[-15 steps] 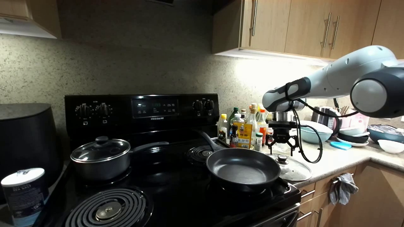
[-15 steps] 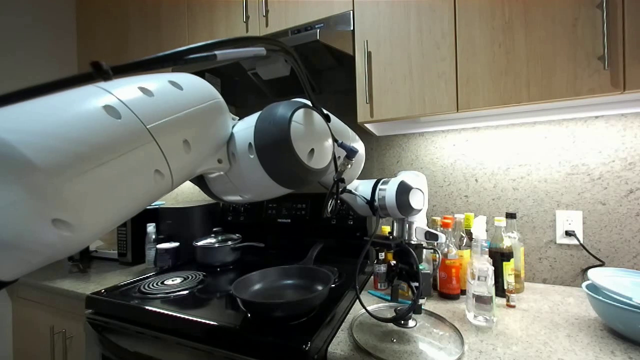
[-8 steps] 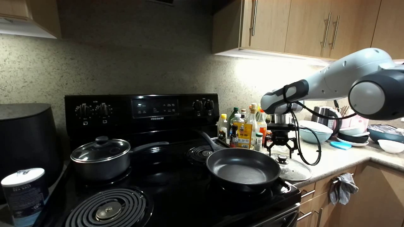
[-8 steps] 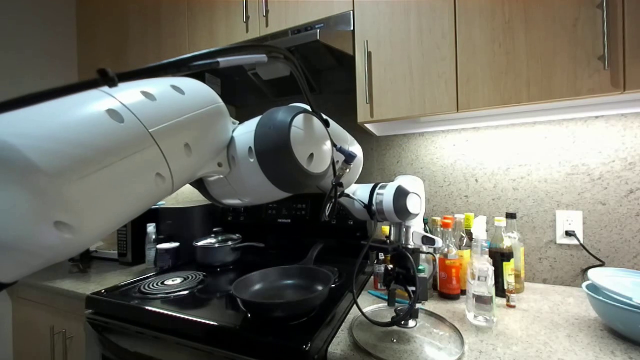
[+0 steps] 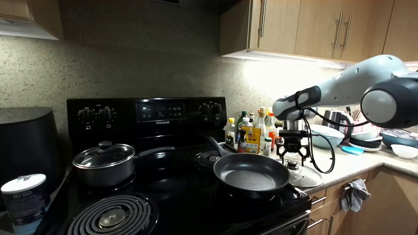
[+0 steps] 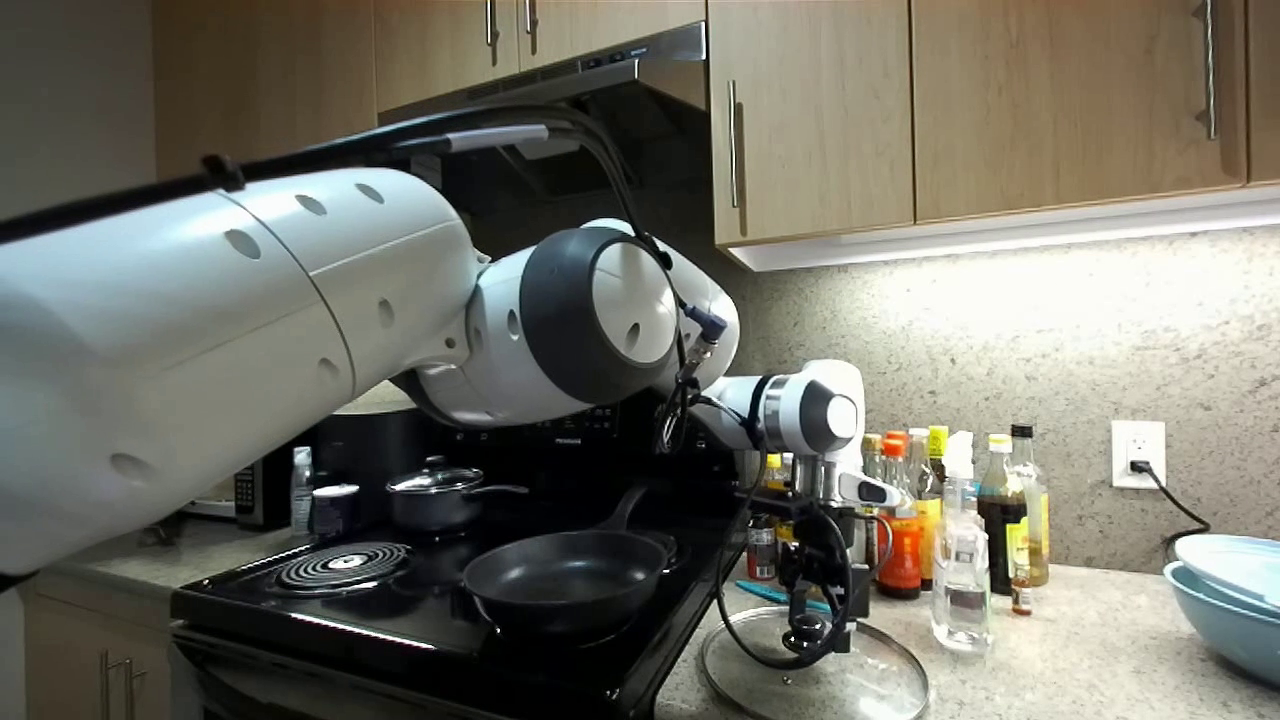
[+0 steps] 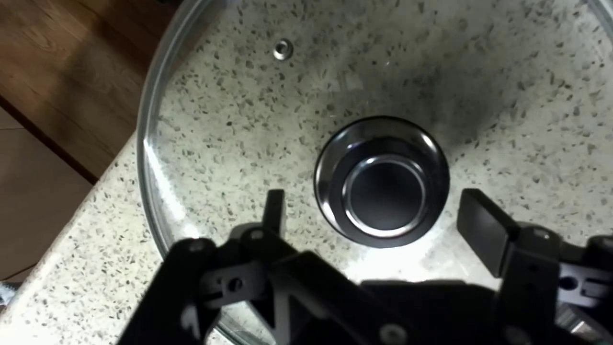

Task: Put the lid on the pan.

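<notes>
The clear glass lid [image 7: 225,124] with its metal rim lies flat on the counter beside the stove. In the wrist view its dark, silver-ringed knob [image 7: 387,196] sits between the two fingers [image 7: 483,230] of my gripper [image 7: 377,215], with a gap on either side. The jaws are open and hold nothing. Both exterior views have the gripper [image 5: 293,160] pointing straight down, low over the lid, fingertips around knob height. The black frying pan [image 5: 251,176] stands uncovered and empty on the front burner, left of the lid, with its handle pointing to the back.
A steel pot with its own lid [image 5: 104,163] stands on the back left burner. Behind the gripper are several sauce bottles [image 6: 900,540] and a clear spray bottle [image 6: 962,580]. Blue bowls [image 6: 1235,620] sit farther right. A cable loop [image 6: 735,620] hangs beside the gripper.
My gripper has come down toward the lid and, in the last half second, shifted slightly right in both exterior views. Its tips now flank the knob. The lid and pan have not moved.
</notes>
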Available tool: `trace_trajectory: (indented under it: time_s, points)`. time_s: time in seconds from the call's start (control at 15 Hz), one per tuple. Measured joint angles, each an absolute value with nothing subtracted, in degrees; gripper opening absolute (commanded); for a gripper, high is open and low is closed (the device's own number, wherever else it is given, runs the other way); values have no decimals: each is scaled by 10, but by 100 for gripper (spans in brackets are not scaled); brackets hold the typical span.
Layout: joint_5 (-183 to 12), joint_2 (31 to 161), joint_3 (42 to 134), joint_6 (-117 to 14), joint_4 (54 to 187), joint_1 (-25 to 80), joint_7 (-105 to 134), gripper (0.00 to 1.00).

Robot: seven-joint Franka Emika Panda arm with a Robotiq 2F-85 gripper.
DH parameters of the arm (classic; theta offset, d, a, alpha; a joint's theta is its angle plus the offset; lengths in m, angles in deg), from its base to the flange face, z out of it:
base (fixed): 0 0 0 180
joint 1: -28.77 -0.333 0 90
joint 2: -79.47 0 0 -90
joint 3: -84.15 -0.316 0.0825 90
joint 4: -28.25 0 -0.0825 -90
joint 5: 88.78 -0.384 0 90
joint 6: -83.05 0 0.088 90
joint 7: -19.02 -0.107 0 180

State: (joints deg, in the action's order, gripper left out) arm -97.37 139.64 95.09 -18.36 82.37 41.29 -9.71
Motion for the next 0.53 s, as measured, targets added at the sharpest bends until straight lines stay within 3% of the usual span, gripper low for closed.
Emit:
trace_trajectory:
  time_s: [0.47,0.53]
  points:
    - [-974,1399,950,-184,805,422,-97,17]
    - [-974,1400,950,-184,803,423,-97,59]
